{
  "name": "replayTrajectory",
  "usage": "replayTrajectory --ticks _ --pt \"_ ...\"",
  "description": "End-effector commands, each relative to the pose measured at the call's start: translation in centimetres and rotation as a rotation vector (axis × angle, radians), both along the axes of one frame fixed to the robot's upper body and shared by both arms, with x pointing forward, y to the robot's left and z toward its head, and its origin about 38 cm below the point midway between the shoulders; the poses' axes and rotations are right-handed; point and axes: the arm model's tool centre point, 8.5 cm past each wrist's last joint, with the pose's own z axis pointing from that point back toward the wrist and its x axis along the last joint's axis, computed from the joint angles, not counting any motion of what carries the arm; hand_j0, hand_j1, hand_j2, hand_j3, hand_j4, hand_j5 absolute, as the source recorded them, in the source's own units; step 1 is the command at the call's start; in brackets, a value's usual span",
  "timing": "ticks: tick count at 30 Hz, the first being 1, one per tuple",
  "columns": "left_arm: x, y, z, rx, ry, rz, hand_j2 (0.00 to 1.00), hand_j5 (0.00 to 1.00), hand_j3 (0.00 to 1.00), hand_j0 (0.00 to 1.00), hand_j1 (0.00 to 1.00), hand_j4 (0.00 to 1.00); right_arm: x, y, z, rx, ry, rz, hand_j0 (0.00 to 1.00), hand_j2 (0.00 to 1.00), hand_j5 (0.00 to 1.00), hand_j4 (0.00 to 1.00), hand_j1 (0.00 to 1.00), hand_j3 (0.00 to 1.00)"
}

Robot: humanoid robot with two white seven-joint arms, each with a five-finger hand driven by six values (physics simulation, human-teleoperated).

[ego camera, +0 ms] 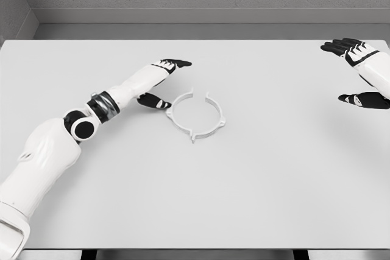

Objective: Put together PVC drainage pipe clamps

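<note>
— White table (256, 187) fills your frame; where's the clamp?
— Centre: the pipe clamp ring (196, 115) lies flat. Your left hand (163, 80) beside it is spread, empty; right hand (359, 71), upper right, likewise.

Clamp ring (195, 115) mid-table (256, 199); left robot hand (159, 83) just beside

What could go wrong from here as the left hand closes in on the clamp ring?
1. The left hand is open with its thumb right beside the white clamp ring, which lies flat on the table; a nudge could slide it away rather than grip it.
2. The ring is thin and low, so fingers may slip over it.
3. The right hand sits far off at the table's right edge, too distant to steady the ring.
</note>
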Motion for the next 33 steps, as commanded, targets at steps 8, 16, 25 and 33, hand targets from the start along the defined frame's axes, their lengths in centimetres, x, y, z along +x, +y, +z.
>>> replayTrajectory --ticks 8,16,25,33 --pt "-0.1 -0.6 0.2 -0.015 -0.004 -0.009 1.0 1.0 1.0 1.0 1.0 1.0 0.0 0.0 0.1 0.008 -0.001 0.0 1.0 1.0 1.0 1.0 1.0 1.0" --pt "-0.2 -1.2 0.1 -0.008 -0.007 -0.021 1.0 1.0 1.0 1.0 1.0 1.0 0.0 0.0 0.0 0.006 0.001 0.001 1.0 1.0 1.0 1.0 1.0 1.0" --pt "-0.3 -1.5 0.0 -0.009 -0.007 -0.024 1.0 1.0 1.0 1.0 1.0 1.0 0.0 0.1 0.0 0.008 0.0 0.002 1.0 1.0 1.0 1.0 1.0 1.0" --pt "0.3 -0.6 0.6 -0.007 -0.014 -0.003 1.0 1.0 1.0 1.0 1.0 1.0 0.0 0.5 -0.2 0.026 -0.003 0.007 1.0 1.0 1.0 1.0 1.0 1.0"
